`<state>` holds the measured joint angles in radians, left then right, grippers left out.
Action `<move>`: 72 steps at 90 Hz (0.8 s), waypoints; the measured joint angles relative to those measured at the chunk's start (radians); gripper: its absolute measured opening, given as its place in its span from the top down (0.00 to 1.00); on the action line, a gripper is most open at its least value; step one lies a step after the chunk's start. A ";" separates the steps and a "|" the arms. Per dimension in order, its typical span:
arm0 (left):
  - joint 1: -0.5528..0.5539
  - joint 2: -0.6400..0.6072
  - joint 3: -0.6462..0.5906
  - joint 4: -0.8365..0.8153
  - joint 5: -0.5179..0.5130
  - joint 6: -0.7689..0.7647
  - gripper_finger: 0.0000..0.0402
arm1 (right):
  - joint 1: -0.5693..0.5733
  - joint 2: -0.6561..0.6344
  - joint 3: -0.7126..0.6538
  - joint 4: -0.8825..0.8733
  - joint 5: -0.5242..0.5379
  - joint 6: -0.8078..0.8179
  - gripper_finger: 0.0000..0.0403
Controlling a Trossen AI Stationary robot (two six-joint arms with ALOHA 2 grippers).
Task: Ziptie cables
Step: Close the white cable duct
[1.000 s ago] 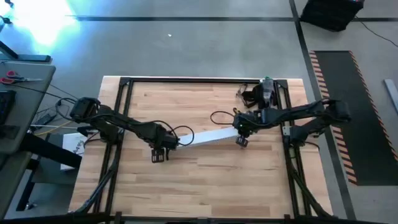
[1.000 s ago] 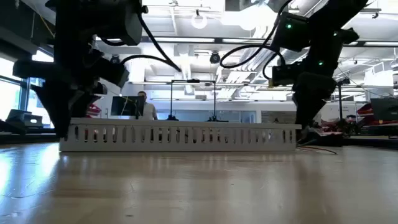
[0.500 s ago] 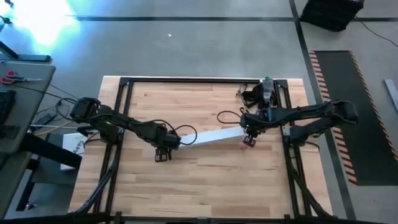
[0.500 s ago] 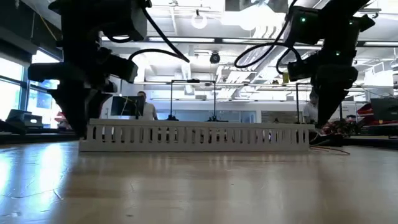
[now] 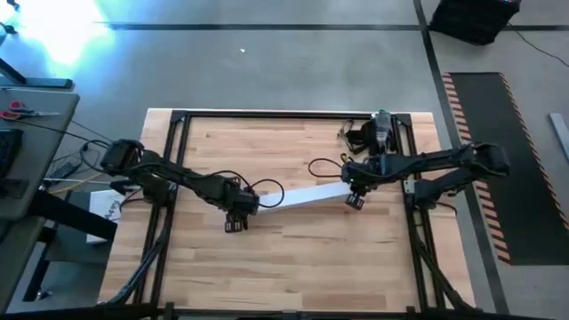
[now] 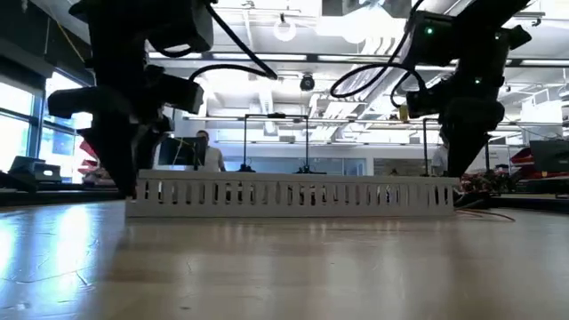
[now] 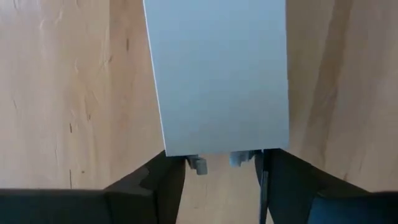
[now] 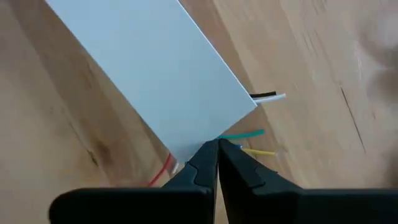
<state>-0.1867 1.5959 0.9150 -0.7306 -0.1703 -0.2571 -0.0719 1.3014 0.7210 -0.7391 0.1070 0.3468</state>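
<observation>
- Holding one end of the channel [image 5: 300,195] each, we have both grippers down on the table [image 5: 293,258], near its middle.
- Our left gripper [image 5: 236,222] sits at the channel's left end; in the left wrist view its fingers [image 7: 163,180] stand apart, one on each side of the white cover [image 7: 219,74], and we cannot tell whether they press on the channel's walls.
- Our right gripper [image 5: 354,201] is at the channel's right end; in the right wrist view its fingers [image 8: 200,167] are together, their tips right at the corner of the cover, and we cannot tell whether anything is pinched between them.
- Our cables [image 8: 249,134] lie inside the channel, under the cover; only their ends show, poking out at the right end: a black-and-white one, a green one, a yellow one and a red one.
- From the low view, the channel [image 6: 291,194] lies flat on the wood with its slotted wall towards the camera, and our two arms come down at its two ends.
- A person [image 6: 207,153] shows in the room far behind the table.
- A dark cable loop from the right arm hangs in the air above the table.
</observation>
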 joint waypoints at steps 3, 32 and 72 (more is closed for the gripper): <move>0.000 0.000 0.000 0.001 -0.005 0.000 0.60 | 0.000 -0.002 0.005 -0.013 0.006 0.000 1.00; 0.004 0.000 0.004 -0.024 -0.030 0.003 0.52 | 0.001 -0.003 0.013 -0.058 0.019 0.014 1.00; -0.005 -0.002 0.004 -0.107 0.029 -0.063 0.37 | 0.000 -0.004 -0.006 -0.047 0.014 0.012 1.00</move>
<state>-0.1921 1.5940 0.9192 -0.8379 -0.1414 -0.3205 -0.0719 1.2976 0.7147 -0.7862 0.1214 0.3589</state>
